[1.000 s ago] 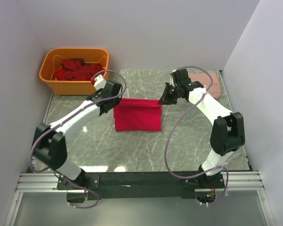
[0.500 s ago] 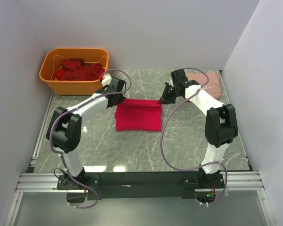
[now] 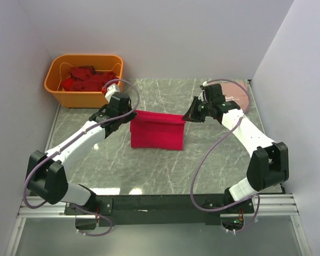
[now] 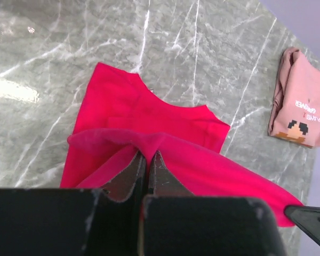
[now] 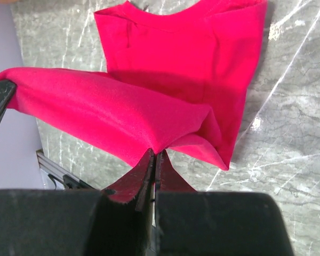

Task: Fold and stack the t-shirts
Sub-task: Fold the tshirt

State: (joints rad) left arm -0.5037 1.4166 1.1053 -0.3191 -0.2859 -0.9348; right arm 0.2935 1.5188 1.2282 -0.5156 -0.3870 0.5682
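the left hand [image 4: 146,160] fills the bottom of the view, its two dark fingers [image 4: 127,173] pinched together on a raised edge of the crimson t-shirt [image 4: 144,114]. from that pinch the cloth runs as a lifted fold towards the lower right, ending by a dark pointed tip [image 4: 312,216] at the frame's edge (too little of it shows to say more). the rest of the shirt lies flat on the grey marbled table [image 4: 53,48], neckline at the far side. well apart, at the right, a folded salmon-pink t-shirt [image 4: 301,98] rests on the table, with white lettering and a small dark blocky graphic [image 4: 294,129].
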